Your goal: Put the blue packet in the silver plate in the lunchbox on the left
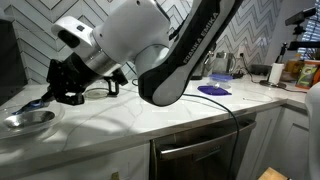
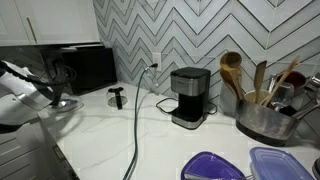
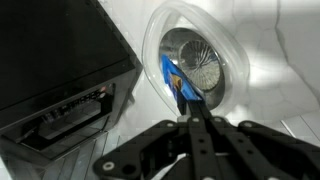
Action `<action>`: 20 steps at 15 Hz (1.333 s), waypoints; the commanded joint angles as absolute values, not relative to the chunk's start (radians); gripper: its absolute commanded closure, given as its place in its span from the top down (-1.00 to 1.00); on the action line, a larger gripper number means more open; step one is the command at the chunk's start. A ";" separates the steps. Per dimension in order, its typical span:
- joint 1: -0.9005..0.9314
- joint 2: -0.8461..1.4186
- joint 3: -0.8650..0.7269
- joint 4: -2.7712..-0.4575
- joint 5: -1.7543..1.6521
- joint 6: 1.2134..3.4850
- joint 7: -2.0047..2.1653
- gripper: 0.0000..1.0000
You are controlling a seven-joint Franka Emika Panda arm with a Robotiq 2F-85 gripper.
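The arm [image 1: 150, 40] reaches low over the counter [image 1: 150, 125], with a black box [image 3: 55, 60] close beside the gripper on one side. Directly ahead of the fingers and just below them sits the plate [image 3: 236, 62], which is shiny and shallow. Two lunchboxes [image 2: 212, 165] lie well away from the tool, at the far end of the counter.

The gripper [image 3: 190, 108] is clamped down: in the wrist view its fingers meet in a thin line on the near edge of the packet [image 3: 176, 78]. The packet is held in the fingertips above the plate.

Risks, as I judge them:
- The hold is only on an edge of a thin, slick packet, so it may swing or slip out during a quick lift or turn.
- The fingertips are above the rim, so a dip could catch the plate and drag or tip it.
- The black box is close, so a sideways swing could knock it.
- The carry to the lunchboxes is long, and both look lidded from here, so the drop may be blocked or go to the wrong one.
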State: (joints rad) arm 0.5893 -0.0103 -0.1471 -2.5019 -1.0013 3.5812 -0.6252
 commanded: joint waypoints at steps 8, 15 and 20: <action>0.580 0.140 -0.156 -2.388 -1.033 3.699 -0.715 -0.99; 0.579 0.212 -0.162 -2.343 -1.028 3.717 -0.790 -0.99; 0.575 0.229 -0.158 -2.334 -1.039 3.715 -0.787 -0.45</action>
State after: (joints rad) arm 0.5846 0.2120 -0.1585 -2.3464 -1.0058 3.6943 -0.7885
